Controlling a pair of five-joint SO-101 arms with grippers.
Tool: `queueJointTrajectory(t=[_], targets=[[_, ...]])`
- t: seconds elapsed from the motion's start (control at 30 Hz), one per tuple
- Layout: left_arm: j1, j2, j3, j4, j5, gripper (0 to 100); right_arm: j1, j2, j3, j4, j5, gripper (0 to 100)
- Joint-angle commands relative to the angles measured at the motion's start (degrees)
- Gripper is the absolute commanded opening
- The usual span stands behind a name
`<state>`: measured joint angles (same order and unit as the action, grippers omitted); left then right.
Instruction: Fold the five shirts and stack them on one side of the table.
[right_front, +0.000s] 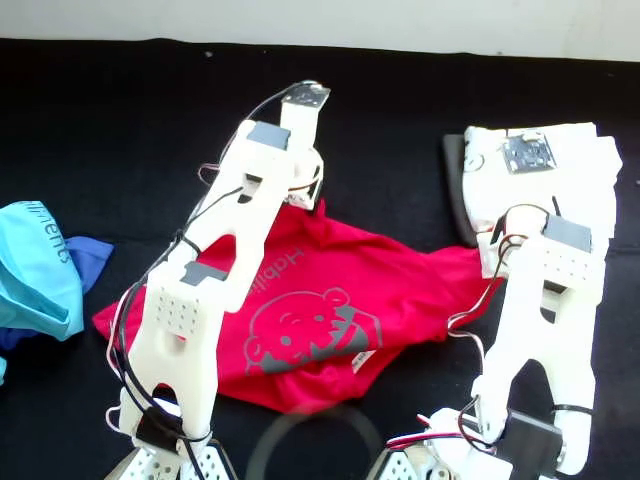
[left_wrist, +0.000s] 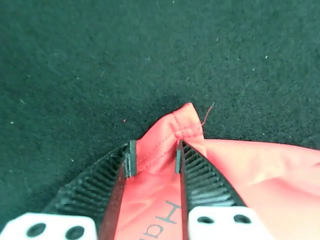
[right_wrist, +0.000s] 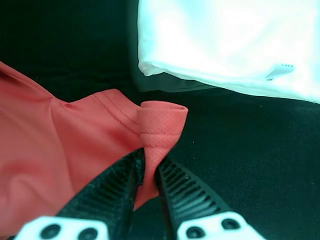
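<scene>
The red shirt (right_front: 400, 285) is gripped by the right pincer (right_wrist: 149, 162); its corners should be lifted evenly and kept taut.

left arm (right_front: 215, 270) & right arm (right_front: 545, 300): white plastic shells, dark motor blocks (right_front: 530, 437), thin red/black/white wires (right_front: 463, 322) trailing back from the wrists. fingers (left_wrist: 202, 177) black & ribbed; just behind, white mounts (left_wrist: 220, 222) w/ round holes.

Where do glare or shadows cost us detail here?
High view: the white shirt glares bright, folds lost; a faint ring-shaped reflection sits at the near edge of the red shirt. Right wrist view: white shirt blown out likewise. Left wrist view: even light, soft shadow behind the red shirt's corner.
</scene>
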<state>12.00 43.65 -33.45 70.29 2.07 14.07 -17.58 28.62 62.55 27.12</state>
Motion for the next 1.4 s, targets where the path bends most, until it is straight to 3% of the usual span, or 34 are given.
queueJointTrajectory(t=[0.0, 0.13, 0.57, 0.9, 1.37], targets=[[-0.22, -0.92, -5.23, -0.44, 1.32, 14, -0.57, -0.04, 0.22, -0.66, 0.35, 0.5], [-0.22, -0.40, -12.62, 3.52, 5.54, 15, -0.57, -0.04, 0.22, -0.57, 0.35, 0.5], [3.47, 8.66, -18.95, 2.55, 5.54, 15, -0.57, -0.04, 0.22, -0.40, 0.35, 0.5], [6.90, 13.93, -29.32, 15.38, 5.36, 15, -0.57, -0.04, 0.22, -0.48, 0.62, 0.5], [6.99, 15.87, -30.20, 7.74, 5.27, 15, -0.48, -0.13, 0.22, -0.40, 0.70, 0.5]])
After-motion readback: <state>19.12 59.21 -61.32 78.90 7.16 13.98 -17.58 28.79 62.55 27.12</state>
